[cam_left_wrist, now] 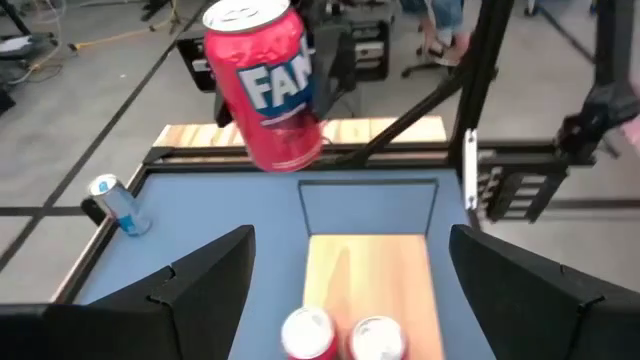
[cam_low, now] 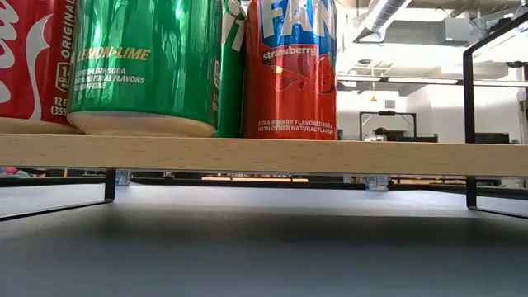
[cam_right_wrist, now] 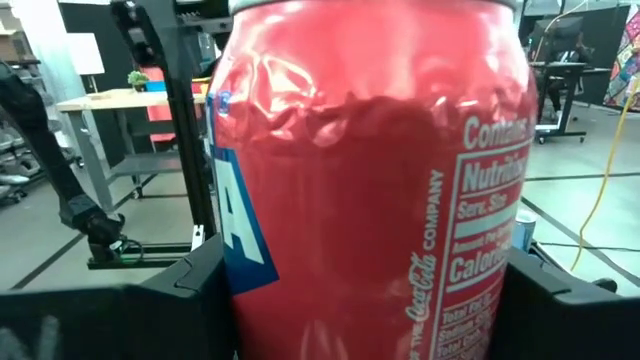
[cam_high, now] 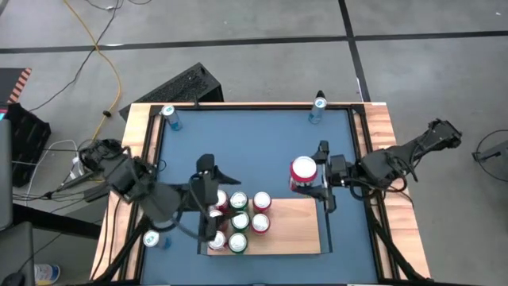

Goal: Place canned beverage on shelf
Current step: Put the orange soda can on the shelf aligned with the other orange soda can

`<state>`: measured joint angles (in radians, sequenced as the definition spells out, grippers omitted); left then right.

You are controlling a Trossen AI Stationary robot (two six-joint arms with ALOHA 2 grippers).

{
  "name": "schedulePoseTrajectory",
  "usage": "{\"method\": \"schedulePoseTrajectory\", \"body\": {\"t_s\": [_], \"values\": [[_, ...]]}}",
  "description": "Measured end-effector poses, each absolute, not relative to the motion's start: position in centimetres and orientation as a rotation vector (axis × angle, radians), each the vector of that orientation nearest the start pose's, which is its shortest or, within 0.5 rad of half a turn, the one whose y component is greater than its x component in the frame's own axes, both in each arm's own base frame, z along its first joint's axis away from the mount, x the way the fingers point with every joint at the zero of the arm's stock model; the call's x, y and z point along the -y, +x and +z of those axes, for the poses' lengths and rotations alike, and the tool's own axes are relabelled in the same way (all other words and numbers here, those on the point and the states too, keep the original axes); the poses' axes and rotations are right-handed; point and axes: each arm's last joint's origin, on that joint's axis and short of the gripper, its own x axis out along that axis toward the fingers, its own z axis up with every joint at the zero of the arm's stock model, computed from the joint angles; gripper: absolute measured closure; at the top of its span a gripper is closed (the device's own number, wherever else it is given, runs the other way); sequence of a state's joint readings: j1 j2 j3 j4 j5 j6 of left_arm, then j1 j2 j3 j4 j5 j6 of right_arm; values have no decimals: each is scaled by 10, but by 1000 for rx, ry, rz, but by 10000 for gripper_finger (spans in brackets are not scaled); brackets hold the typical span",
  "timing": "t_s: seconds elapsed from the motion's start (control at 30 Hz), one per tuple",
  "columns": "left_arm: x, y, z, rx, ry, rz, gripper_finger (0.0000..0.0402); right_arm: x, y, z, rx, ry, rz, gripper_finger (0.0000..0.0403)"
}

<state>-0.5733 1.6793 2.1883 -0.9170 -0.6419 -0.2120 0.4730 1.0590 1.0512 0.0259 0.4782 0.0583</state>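
- Labels on the shelf (cam_high: 294, 230) cans were cut off in the low view, which caught only their lower halves: a green lemon-lime can (cam_low: 144, 66), a strawberry can (cam_low: 289, 66) and a sliver of a red one at the picture's edge
- Right gripper (cam_high: 317, 176) held a red Fanta can (cam_high: 303, 173) between its fingers, above the blue table (cam_high: 254, 147) just off the shelf's far edge; the left wrist view showed that can (cam_left_wrist: 268, 85) tilted and lifted clear of the table
- In the right wrist view the can (cam_right_wrist: 375, 180) filled the middle of the picture, but a desk and the floor could be made out past it
- Left gripper (cam_high: 210, 202) hovered over the shelf's left end with jaws spread wide and nothing between them, partly covering the cans there
- About seven cans were clustered on the shelf's left part; exact count was hard to tell under the arm
- The shelf's right half lay bare, open wood between the cluster and the right rail
- The high view showed three blue bottles lying apart near the table's edges: far left (cam_high: 170, 117), far right (cam_high: 317, 107), near left (cam_high: 155, 238)
- Only the low view showed the gap under the shelf
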Motion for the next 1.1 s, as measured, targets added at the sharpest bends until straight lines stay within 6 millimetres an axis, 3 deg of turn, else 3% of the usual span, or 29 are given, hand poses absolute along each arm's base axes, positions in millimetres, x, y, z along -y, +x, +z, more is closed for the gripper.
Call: {"method": "schedulePoseTrajectory", "body": {"t_s": [0.37,0.53,0.8,1.1], "values": [[120,296,502,-346,44,94,81,-80,212,384,-92,21,35,112],[111,304,514,-227,8,109,81,-75,213,384,-101,-30,123,112],[100,311,527,-105,6,102,81,-46,217,379,-162,-23,250,112],[96,312,528,-91,-29,116,81,-12,189,392,-92,-33,284,112]]}}
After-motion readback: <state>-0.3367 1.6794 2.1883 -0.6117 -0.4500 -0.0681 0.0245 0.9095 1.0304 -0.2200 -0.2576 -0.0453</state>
